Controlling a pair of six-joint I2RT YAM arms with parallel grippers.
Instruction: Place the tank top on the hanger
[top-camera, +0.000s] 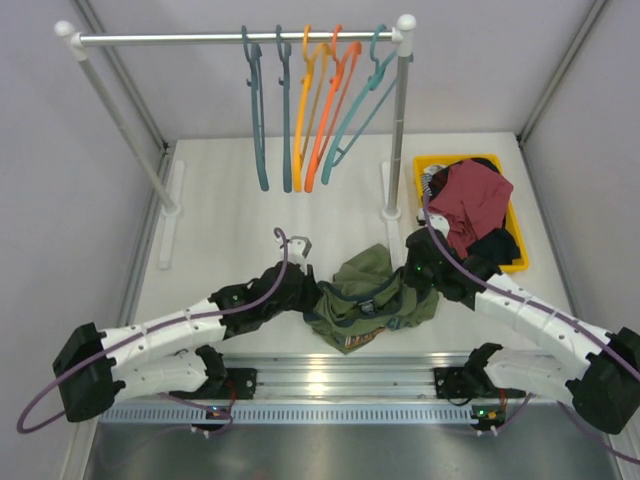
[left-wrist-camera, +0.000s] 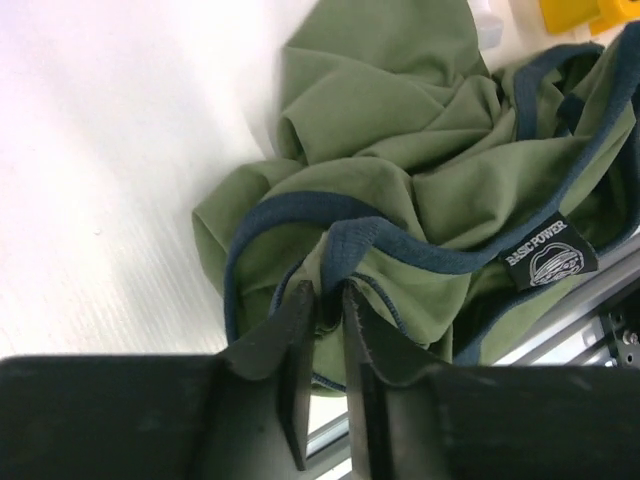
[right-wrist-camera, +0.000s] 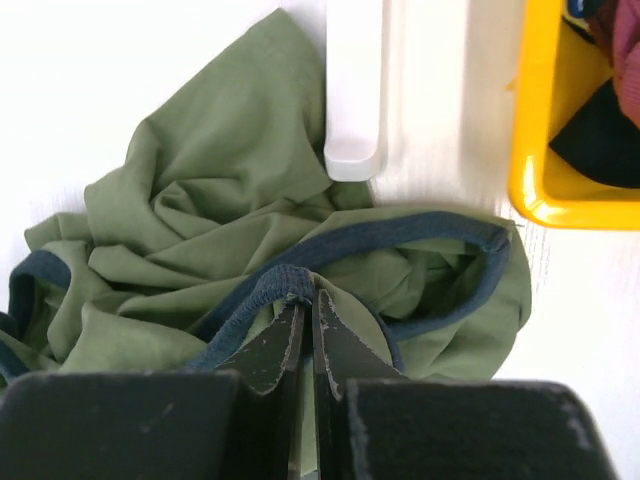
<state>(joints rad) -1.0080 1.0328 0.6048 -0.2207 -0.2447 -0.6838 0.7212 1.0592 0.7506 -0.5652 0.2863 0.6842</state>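
The olive-green tank top (top-camera: 368, 292) lies crumpled on the table between both arms, near the front rail. My left gripper (top-camera: 314, 291) is at its left edge and is opening around a fold of the dark teal trim (left-wrist-camera: 352, 236); its jaws (left-wrist-camera: 328, 302) are slightly parted. My right gripper (top-camera: 418, 270) is at the top's right edge, shut on another piece of trim (right-wrist-camera: 285, 283), with the jaws (right-wrist-camera: 308, 308) nearly touching. The slate-teal hanger (top-camera: 258, 110) hangs on the rail at the back, with a second one like it (top-camera: 285, 112) beside it.
Orange hangers (top-camera: 318, 110) and a lighter teal hanger (top-camera: 358, 112) share the rail (top-camera: 240, 38). The rack's right post (top-camera: 398, 120) and foot (right-wrist-camera: 355, 90) stand just behind the top. A yellow bin (top-camera: 514, 225) at right holds a maroon garment (top-camera: 472, 198).
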